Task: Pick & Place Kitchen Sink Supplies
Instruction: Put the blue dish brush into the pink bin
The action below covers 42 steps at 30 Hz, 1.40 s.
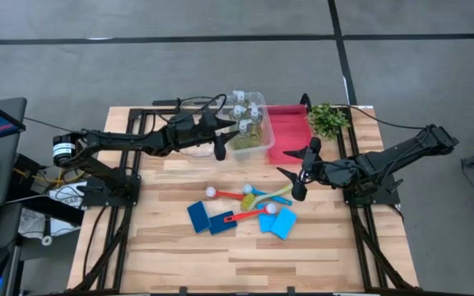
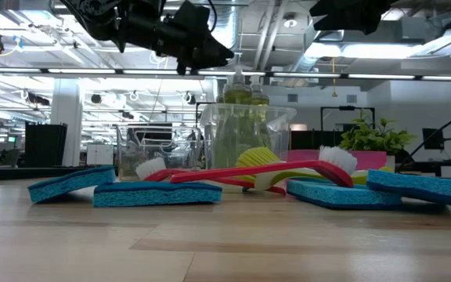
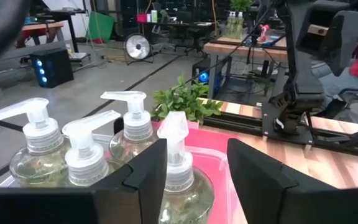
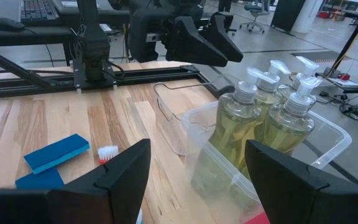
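Toward the near edge of the desk [image 1: 179,263], around its middle, we see the flat blue sponges [image 1: 198,215] lying scattered, two on the left and two overlapping on the right [image 1: 278,222], with the long-handled brushes [image 1: 245,215] crossed between them: a red one, another red one with a white head [image 1: 211,192], and a yellow-green one and a blue one just behind. From the low view the sponges [image 2: 156,193] sit on the wood, two of them tilted against the others, and the red brush [image 2: 257,171] rests across them. Farther in, over the right half of the desk, we find the right pincer [image 1: 301,173] hanging above the wood with its fingers spread apart, grasping nothing. Beyond that, near the far edge, the clear bin [image 1: 257,140] holds the four bottles [image 1: 245,111] of yellow-green liquid, standing upright and close together; their white pump tops [image 3: 129,106] show plainly in the left wrist view. The left pincer [image 1: 219,136] hovers at the bin's left side, fingers released and parted on either side of one bottle's pump [image 3: 176,140] without touching it. Just right of the bin lies the red tray [image 1: 290,131], and the leafy plant [image 1: 329,119] stands at the far right corner.
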Motion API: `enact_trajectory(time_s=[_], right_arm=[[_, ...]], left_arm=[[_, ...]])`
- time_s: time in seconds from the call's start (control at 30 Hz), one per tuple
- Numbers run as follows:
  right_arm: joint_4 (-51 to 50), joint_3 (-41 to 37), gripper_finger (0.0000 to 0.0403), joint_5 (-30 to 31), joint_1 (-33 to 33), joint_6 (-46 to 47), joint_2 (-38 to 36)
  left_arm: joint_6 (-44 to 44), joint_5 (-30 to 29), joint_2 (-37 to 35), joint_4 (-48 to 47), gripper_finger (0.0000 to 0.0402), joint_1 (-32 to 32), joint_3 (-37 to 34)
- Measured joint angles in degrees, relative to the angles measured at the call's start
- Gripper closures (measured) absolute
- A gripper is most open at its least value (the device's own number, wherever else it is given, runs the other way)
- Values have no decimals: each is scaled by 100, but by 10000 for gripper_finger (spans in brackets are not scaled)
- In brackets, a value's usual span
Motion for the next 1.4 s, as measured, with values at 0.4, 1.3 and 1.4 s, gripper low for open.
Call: enact_trajectory(time_s=[0.4,1.3,1.4], right_arm=[[-2,0,148,1,-1,0,-2],[-48,0,148,-12,1,2,-1],[-33,0,148,-12,1,2,75]], left_arm=[[-2,0,4,-579,234,0,-7],[-966,638,-3512,-2629,234,-1610,-1287],[-836,956,-4041,-2622,234,-1967,-1415]])
